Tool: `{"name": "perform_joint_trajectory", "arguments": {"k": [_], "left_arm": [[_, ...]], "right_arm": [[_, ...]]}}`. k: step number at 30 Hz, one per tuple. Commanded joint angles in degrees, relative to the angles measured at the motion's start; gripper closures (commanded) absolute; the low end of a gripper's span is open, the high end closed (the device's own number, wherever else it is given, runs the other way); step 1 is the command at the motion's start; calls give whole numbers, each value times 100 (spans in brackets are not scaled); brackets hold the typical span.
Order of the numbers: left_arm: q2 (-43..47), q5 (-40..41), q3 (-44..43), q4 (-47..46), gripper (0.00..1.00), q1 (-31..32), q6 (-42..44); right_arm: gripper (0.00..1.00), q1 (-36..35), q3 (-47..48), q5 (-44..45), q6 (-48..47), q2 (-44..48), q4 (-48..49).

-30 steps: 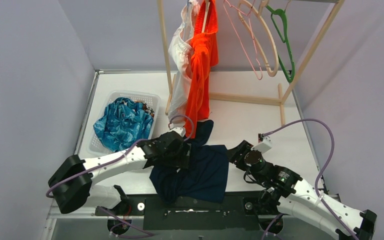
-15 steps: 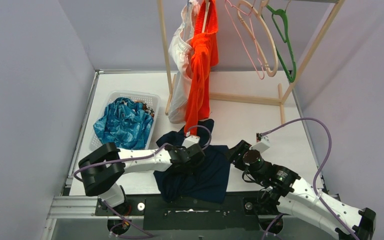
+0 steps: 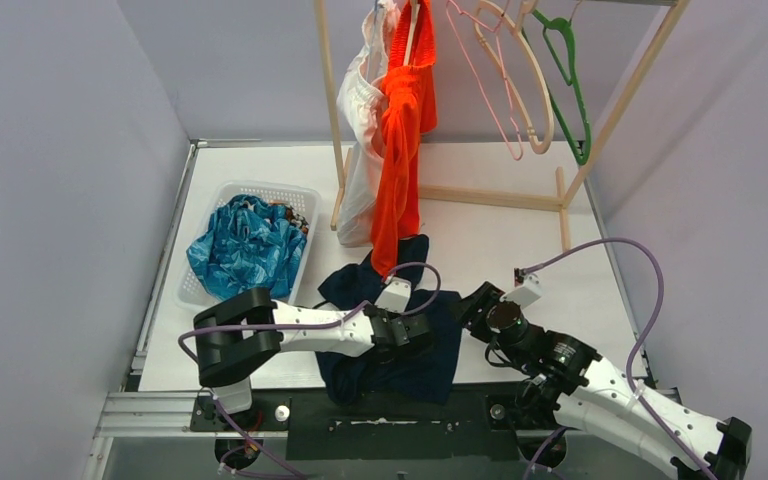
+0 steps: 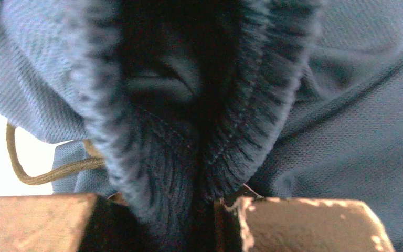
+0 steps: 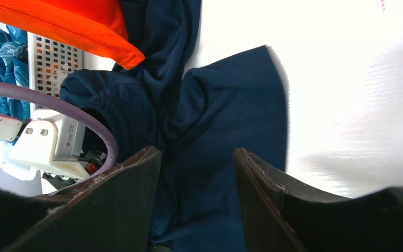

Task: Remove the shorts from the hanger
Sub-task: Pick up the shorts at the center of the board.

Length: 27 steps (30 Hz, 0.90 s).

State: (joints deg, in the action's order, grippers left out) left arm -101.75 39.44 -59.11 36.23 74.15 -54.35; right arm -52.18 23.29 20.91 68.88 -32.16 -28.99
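The dark navy shorts lie crumpled on the table's near middle, off any hanger. My left gripper reaches across them; in the left wrist view its jaws pinch the ribbed waistband, a tan drawstring trailing left. My right gripper stands open just right of the pile, its fingers spread over the navy fabric with nothing between them. Bright orange shorts and white shorts hang from the rack.
A white basket at the left holds the teal-blue shorts. Bare pink, beige and green hangers dangle on the wooden rack. The orange hem hangs close to the navy pile.
My left arm has stretched rightward over the navy shorts and its jaws have closed on the waistband. The right arm has stayed where it was.
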Motion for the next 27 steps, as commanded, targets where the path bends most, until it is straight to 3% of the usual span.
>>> {"name": "perform_joint_trajectory", "arguments": {"k": [1, 9, 16, 27], "left_arm": [[496, 569, 32, 1338, 100, -72, -437], [2141, 1851, -468, 2258, 100, -37, -491], [3263, 2209, -643, 2504, 100, -82, -289], [3897, 2601, -1438, 2864, 100, -265, 126]], "right_arm": [[46, -6, -48, 370, 94, 111, 104], [46, -11, -104, 560, 171, 178, 156], [46, -11, -137, 660, 223, 251, 171], [45, -11, -202, 642, 218, 429, 190]]}}
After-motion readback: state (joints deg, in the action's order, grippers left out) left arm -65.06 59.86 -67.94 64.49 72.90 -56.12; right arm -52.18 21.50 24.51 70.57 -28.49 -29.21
